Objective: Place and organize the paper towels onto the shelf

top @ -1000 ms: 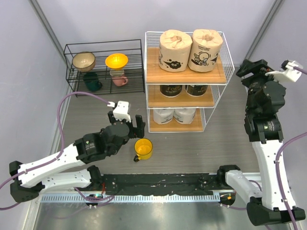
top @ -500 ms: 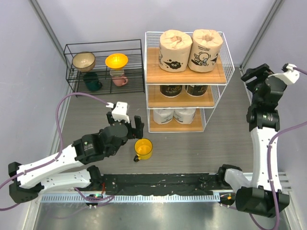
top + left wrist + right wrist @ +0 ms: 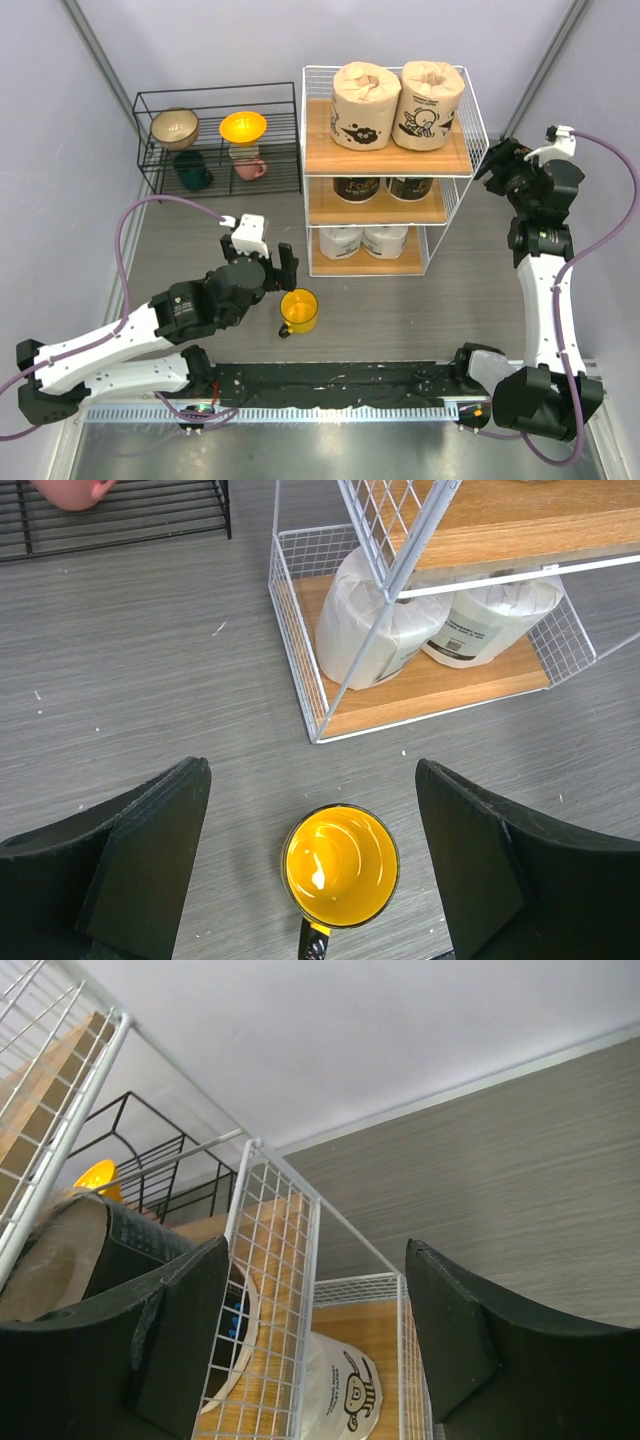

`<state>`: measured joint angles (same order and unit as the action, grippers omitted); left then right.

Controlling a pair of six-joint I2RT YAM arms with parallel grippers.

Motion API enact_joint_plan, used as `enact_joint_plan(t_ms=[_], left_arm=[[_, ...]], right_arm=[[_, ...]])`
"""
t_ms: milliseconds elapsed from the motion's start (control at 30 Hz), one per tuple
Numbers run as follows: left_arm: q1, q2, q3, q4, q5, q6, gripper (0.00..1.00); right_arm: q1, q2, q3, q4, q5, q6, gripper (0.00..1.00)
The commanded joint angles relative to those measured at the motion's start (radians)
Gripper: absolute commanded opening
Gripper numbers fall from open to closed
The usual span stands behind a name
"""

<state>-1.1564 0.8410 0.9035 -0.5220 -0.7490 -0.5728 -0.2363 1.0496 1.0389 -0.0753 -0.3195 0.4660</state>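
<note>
Left tool well above the table and outstretched, splayed wide; right tool high up, equally splayed.

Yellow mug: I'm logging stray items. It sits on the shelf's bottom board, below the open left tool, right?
No: the yellow mug sits on the table in front of the shelf, below the open left tool, as the left wrist view shows.

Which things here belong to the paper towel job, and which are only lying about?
Job: tan rolls, dark-wrapped rolls, white rolls, white wire shelf.
Lying about: yellow mug, black rack, its bowls and mugs.
</note>
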Motion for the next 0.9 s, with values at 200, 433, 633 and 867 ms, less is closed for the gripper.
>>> enact_joint_plan(t_ms=[200,433,633,867], left_arm=[[-0.002,-0.026,-0.015,-0.001,-0.027,-0.009,0.89],[-0.002,-0.020,-0.014,-0.001,-0.029,-0.004,0.89],[-0.002,-0.022,-0.018,0.000,-0.033,-0.002,0.89],[-0.002,-0.020,-0.025,0.005,-0.035,-0.004,0.89]], right_arm=[[-0.023,0.075,0.041,0.115,-0.276,-0.038,0.77],[-0.058,0.130,0.044,0.222,-0.403,0.031,0.77],[-0.080,0.158,0.059,0.316,-0.481,0.094,0.78],[-0.080,0.188,0.075,0.344,-0.544,0.109,0.77]])
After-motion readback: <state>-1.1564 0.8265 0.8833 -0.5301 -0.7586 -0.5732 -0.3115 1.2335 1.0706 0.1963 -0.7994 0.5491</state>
